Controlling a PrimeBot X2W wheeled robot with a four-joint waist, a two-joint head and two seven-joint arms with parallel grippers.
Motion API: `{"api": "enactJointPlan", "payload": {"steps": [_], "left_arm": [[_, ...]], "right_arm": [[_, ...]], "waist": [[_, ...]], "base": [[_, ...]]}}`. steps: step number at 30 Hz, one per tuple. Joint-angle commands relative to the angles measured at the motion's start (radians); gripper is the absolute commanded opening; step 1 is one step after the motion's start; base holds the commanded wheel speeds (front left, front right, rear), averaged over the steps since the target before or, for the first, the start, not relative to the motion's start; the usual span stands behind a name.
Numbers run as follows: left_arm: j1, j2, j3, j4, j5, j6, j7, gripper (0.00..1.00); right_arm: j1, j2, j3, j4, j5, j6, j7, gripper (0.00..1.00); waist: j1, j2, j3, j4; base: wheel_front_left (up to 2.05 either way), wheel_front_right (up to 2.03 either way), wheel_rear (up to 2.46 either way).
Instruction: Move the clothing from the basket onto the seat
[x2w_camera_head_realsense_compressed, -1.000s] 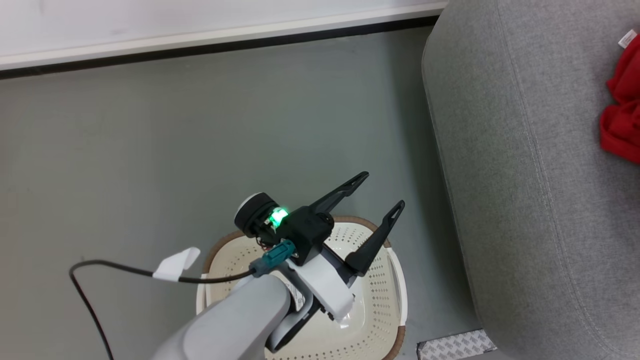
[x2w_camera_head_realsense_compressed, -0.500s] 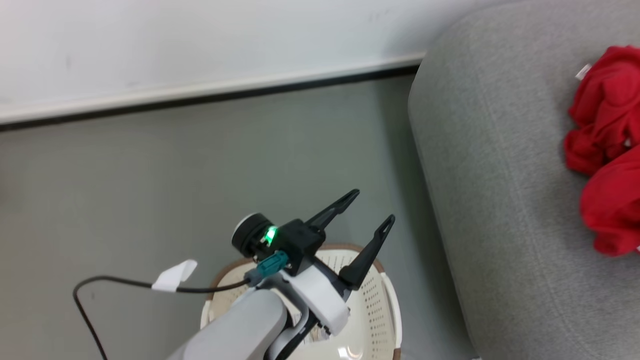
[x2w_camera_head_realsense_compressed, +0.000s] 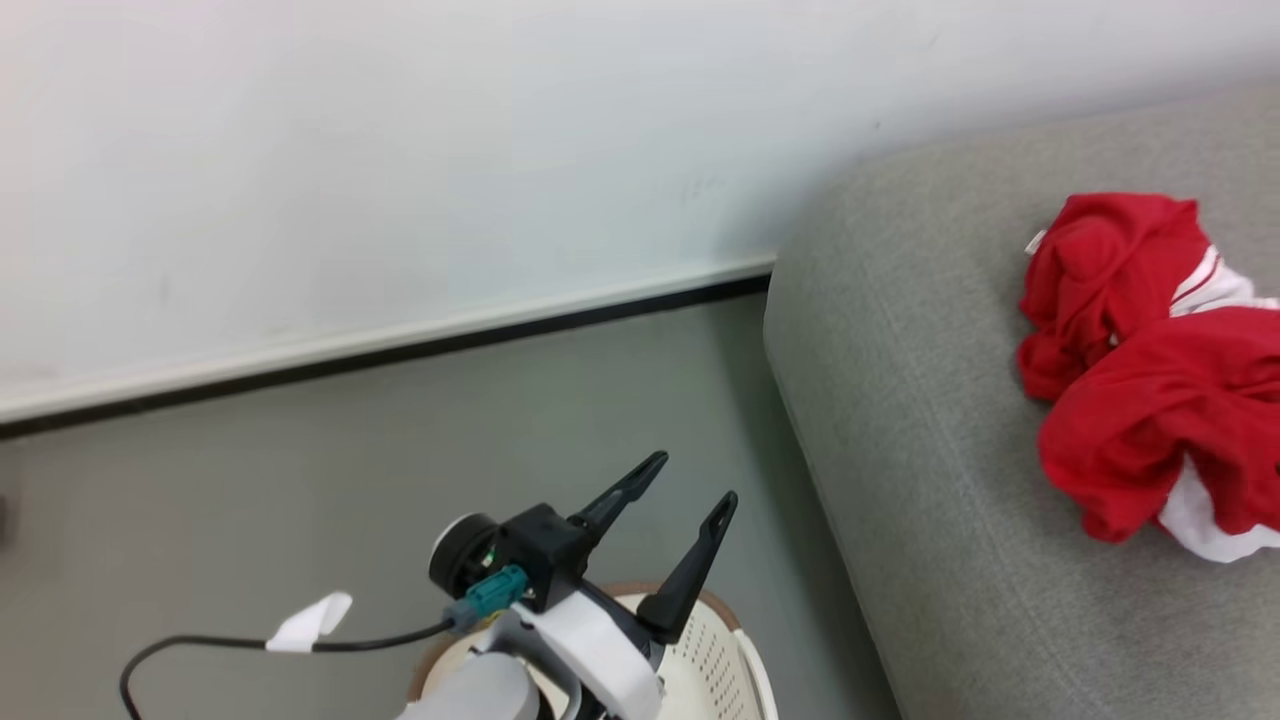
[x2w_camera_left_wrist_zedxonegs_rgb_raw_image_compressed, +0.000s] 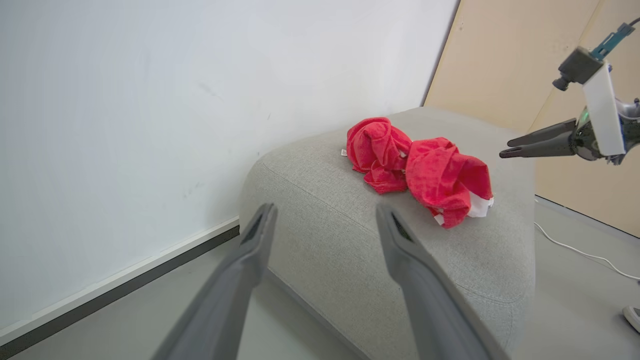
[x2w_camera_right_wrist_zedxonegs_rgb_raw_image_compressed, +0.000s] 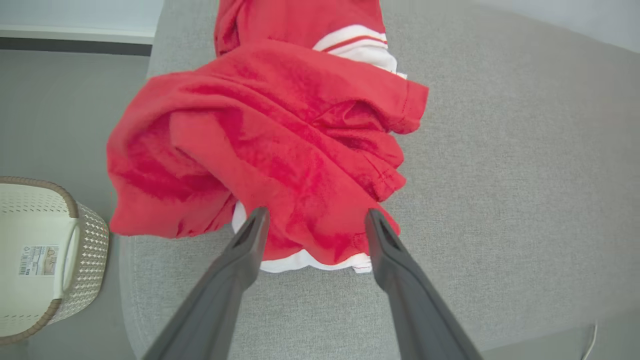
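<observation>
On the seat (x2w_camera_right_wrist_zedxonegs_rgb_raw_image_compressed: 500, 150), heaped clothing (x2w_camera_right_wrist_zedxonegs_rgb_raw_image_compressed: 280, 135), right gripper (x2w_camera_right_wrist_zedxonegs_rgb_raw_image_compressed: 312, 217) spread above

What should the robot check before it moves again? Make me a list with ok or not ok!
1. Clothing lies on the seat, away from its edge: ok.
2. Right jaws open, gripping nothing: ok.
3. Right jaws clear of the clothing: ok; the left wrist view shows them hanging apart from it.
4. Left jaws open and empty: ok.
5. Basket empty: cannot tell; the part in view holds no clothing, but the rest is out of frame.
</observation>
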Motion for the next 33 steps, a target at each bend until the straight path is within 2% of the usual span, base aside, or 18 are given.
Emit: {"api": "enactJointPlan", "payload": {"steps": [1,9,17,18,22,24,29,33], "left_arm": [[0.03,0.007,0.011,-0.011,-0.003,0.006,-0.001,1.0],[0.095,0.031,0.066,-0.049,-0.003,0.021,-0.001,1.0],[0.158,0.086,0.17,-0.112,-0.01,0.058,-0.001,1.0],[0.158,0.086,0.17,-0.112,-0.01,0.058,-0.001,1.0],[0.195,0.115,0.234,-0.14,-0.003,0.086,-0.001,1.0],[0.216,0.126,0.278,-0.144,0.005,0.123,-0.001,1.0],[0.277,0.128,0.367,-0.159,0.037,0.21,-0.001,1.0],[0.333,0.119,0.431,-0.18,0.044,0.229,-0.001,1.0]], "right_arm": [[0.01,-0.028,0.001,-0.032,0.016,-0.002,-0.017,1.0],[0.048,-0.06,-0.058,-0.158,0.004,-0.002,-0.152,1.0],[0.13,0.016,-0.192,-0.237,-0.046,-0.002,-0.353,1.0],[0.13,0.016,-0.192,-0.237,-0.046,-0.002,-0.353,1.0],[0.181,0.114,-0.291,-0.23,-0.097,-0.002,-0.466,1.0],[0.206,0.17,-0.341,-0.227,-0.135,-0.002,-0.5,1.0],[0.297,0.308,-0.454,-0.24,-0.23,-0.002,-0.536,1.0],[0.37,0.396,-0.538,-0.26,-0.317,-0.002,-0.542,1.0]], "waist": [[0.0002,0.0,-0.042,-0.006],[0.0002,0.0,-0.108,0.023],[0.0002,0.0,-0.152,0.083],[0.0002,0.0,-0.152,0.083],[0.0002,0.0,-0.165,0.115],[0.0002,0.0,-0.172,0.132],[0.0002,0.0,-0.184,0.17],[0.0002,0.0,-0.19,0.191]], "base": [[0.0,0.0,0.0],[0.0,0.0,0.0],[0.0,0.0,0.0],[0.0,0.0,0.0],[0.0,0.0,0.0],[0.0,0.0,0.0],[0.0,0.0,0.0],[0.0,0.0,0.0]]}}
